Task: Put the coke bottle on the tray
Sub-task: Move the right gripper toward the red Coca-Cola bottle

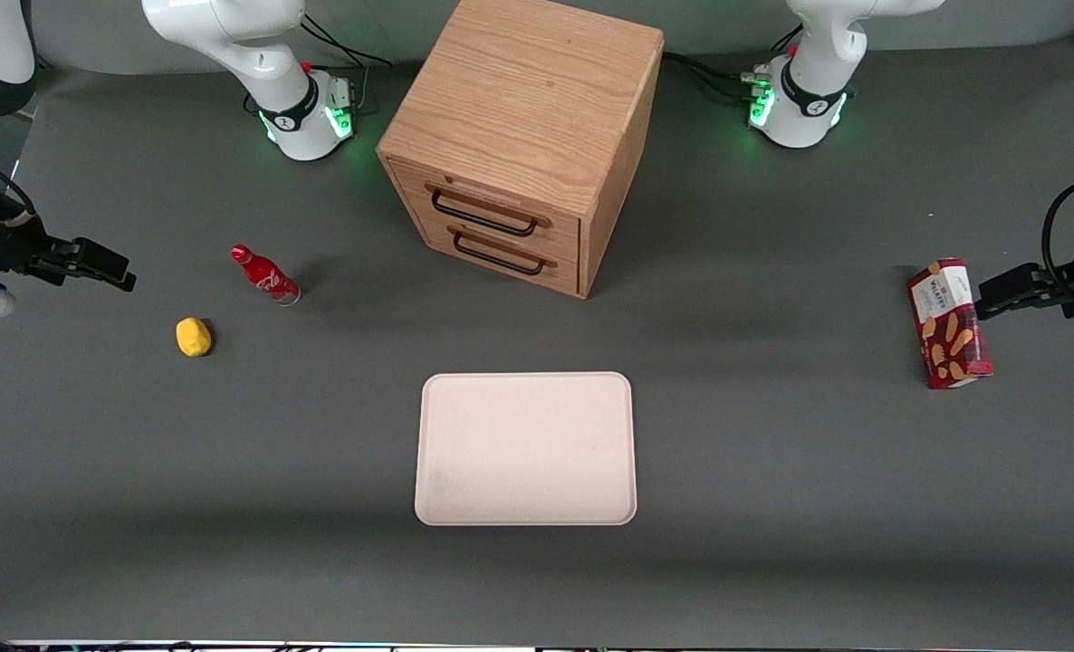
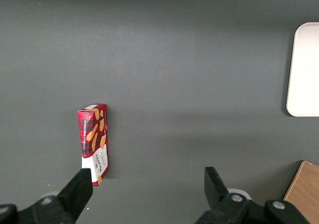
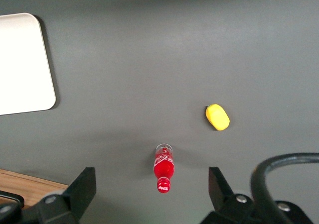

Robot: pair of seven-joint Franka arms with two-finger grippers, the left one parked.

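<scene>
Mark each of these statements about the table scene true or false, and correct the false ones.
1. The coke bottle lies on the tray. False: it stands on the table, apart from the tray.
2. The tool is open, holding nothing. True.
3. Both cabinet drawers are pulled out. False: both are closed.
4. The yellow object is nearer the front camera than the coke bottle. True.
5. The snack box sits on top of the cabinet. False: it is on the table toward the parked arm's end.
</scene>
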